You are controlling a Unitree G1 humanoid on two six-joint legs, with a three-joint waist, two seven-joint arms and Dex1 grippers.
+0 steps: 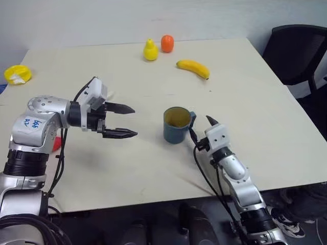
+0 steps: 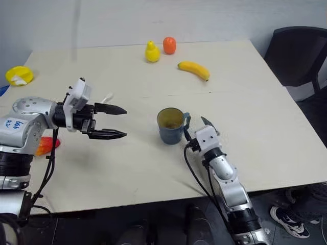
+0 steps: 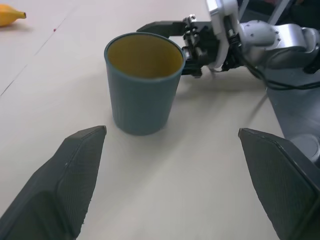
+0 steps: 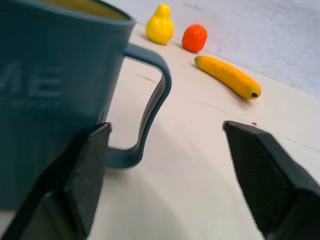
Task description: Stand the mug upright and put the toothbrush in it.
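The dark slate-blue mug [image 1: 176, 126] stands upright in the middle of the table, its yellowish inside showing and its loop handle [image 4: 152, 100] turned to the right. My right gripper [image 1: 202, 127] is open just beside that handle, fingers apart and holding nothing. To the mug's left, my left gripper [image 1: 134, 121] hovers open and empty, pointing at the mug [image 3: 142, 82] across a short gap. A slim whitish piece [image 2: 107, 97], likely the toothbrush, lies on the table behind the left gripper, mostly hidden.
A banana [image 1: 194, 68], a yellow pear [image 1: 150, 50] and an orange-red fruit [image 1: 167, 43] lie at the far side of the table. A yellow object [image 1: 18, 74] sits at the left edge, a red one [image 2: 47, 144] under my left arm. A black chair [image 1: 299, 53] stands at the right.
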